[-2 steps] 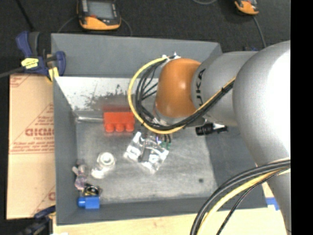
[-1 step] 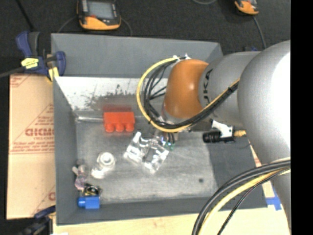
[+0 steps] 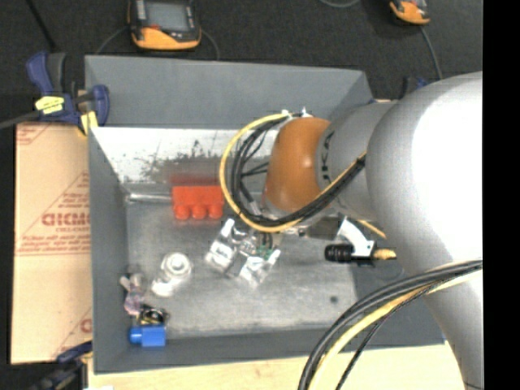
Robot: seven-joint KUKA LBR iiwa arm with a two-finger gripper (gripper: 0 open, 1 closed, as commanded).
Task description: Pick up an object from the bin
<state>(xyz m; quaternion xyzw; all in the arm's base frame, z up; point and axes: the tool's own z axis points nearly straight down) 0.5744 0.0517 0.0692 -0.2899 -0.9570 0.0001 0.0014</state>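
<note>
Gripper (image 3: pixel 240 258) low at mid-bin (image 3: pixel 244 88), jaws spread apart over bare floor | red studded block (image 3: pixel 197 201) just beyond it, by the far wall; white round cap (image 3: pixel 173 268) near, view's left | black pen-like piece (image 3: pixel 349 253) view's right; blue block (image 3: pixel 148 335) in near-left corner

The bin (image 3: pixel 284 303) is grey metal, matt, and its floor looks rough and scratched. The red block (image 3: pixel 197 201) looks like smooth plastic, not very shiny. The blue piece (image 3: pixel 148 336) in the near left corner seems to be plastic too. The small pale thing (image 3: pixel 172 270) shines like clear plastic. The arm's orange cover (image 3: pixel 292 165) is glossy. The claw (image 3: pixel 242 260) looks like bright metal.
</note>
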